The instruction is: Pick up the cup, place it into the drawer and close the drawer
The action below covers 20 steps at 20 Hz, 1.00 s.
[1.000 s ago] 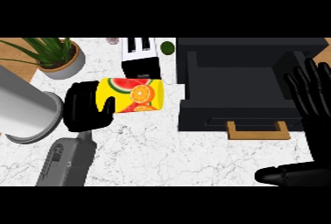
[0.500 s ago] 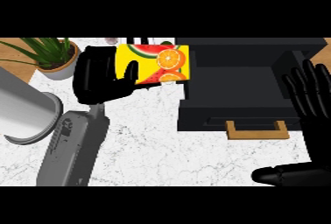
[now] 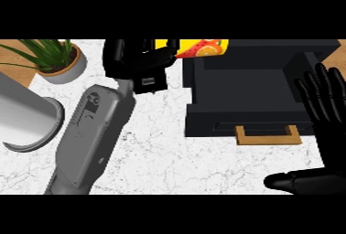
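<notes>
**Cup carried to the drawer's far corner**

Head view: my left hand (image 3: 138, 59) curls around the fruit-printed cup (image 3: 201, 48), at the open drawer's (image 3: 253, 112) far-left corner. My right hand (image 3: 327, 98) rests spread beside the drawer. Lowering, releasing and closing remain.

The fruit-printed cup (image 3: 201, 48) is held in the curled left hand (image 3: 140, 61) at the view's top, above the rear left corner of the open black drawer (image 3: 253, 98). The right hand (image 3: 327, 109) is held open, fingers up, at the right edge.
</notes>
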Available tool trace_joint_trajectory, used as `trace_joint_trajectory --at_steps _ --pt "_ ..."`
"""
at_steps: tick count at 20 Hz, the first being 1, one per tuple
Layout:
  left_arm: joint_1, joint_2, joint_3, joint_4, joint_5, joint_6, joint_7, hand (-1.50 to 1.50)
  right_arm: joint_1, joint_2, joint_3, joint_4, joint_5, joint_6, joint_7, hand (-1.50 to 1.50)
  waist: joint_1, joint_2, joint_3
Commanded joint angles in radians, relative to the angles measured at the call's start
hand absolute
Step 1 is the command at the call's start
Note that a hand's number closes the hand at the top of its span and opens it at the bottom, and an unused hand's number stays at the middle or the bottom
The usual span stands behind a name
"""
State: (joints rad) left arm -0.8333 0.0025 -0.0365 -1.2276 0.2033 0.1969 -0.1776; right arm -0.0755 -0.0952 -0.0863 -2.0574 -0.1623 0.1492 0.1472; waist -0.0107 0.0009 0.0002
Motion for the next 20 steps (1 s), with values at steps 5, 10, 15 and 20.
trace_joint_trajectory --at_steps 5,10,15,20 --pt "-0.18 -0.002 -0.012 0.203 -0.01 0.032 0.024 1.5 0.083 0.004 0.005 -0.096 -0.011 0.014 0.001 -1.5 -0.007 0.0 0.0" --pt "-0.29 -0.002 -0.103 0.379 0.088 0.15 -0.059 1.5 -0.08 -0.027 -0.031 -0.013 -0.034 -0.012 0.065 -1.5 -0.013 0.004 0.0" --pt "-0.388 -0.002 -0.131 0.525 0.164 0.172 -0.077 1.5 0.027 -0.014 -0.018 0.0 -0.018 0.035 -0.029 -1.5 -0.022 0.005 0.001" --pt "-0.44 -0.002 -0.195 0.659 0.253 0.188 -0.127 1.5 -0.057 -0.012 -0.009 0.04 0.004 0.0 0.011 -1.5 -0.031 0.009 0.001"
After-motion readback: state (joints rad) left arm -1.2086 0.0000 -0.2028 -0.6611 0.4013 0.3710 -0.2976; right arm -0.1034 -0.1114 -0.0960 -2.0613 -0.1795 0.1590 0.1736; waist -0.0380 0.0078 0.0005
